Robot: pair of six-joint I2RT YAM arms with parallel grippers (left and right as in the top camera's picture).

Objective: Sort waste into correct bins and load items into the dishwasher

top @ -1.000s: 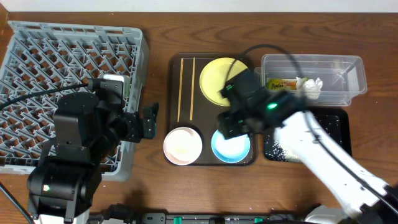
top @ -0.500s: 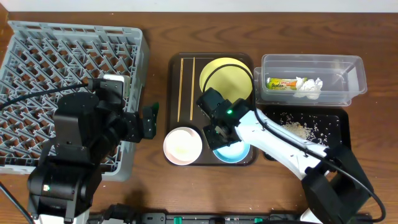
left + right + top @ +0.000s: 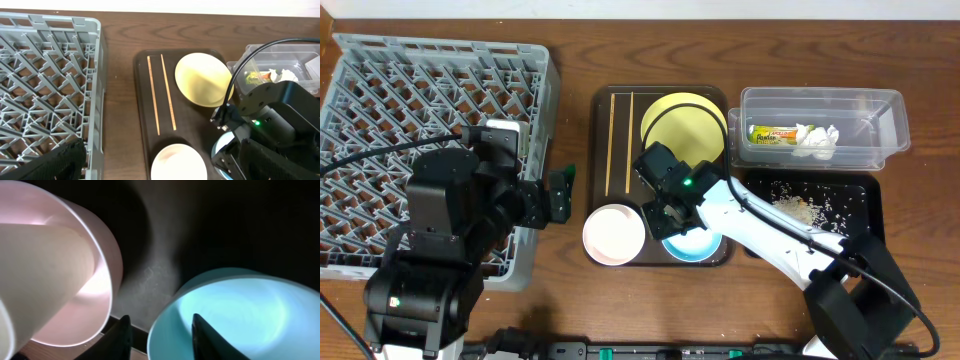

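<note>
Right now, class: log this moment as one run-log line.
right gripper: open, astride round light blue bowl rim | left gripper: open, beside grey lattice dish rack | printed snack wrapper, white tissue: in clear plastic box

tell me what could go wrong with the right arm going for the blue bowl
1. The right gripper straddles the light blue bowl at its rim, close beside the white bowl. The outer finger might nudge the white bowl or catch it as the jaws close.
2. The jaws take only the thin rim on one side, so the bowl may tilt or slip when lifted.
</note>
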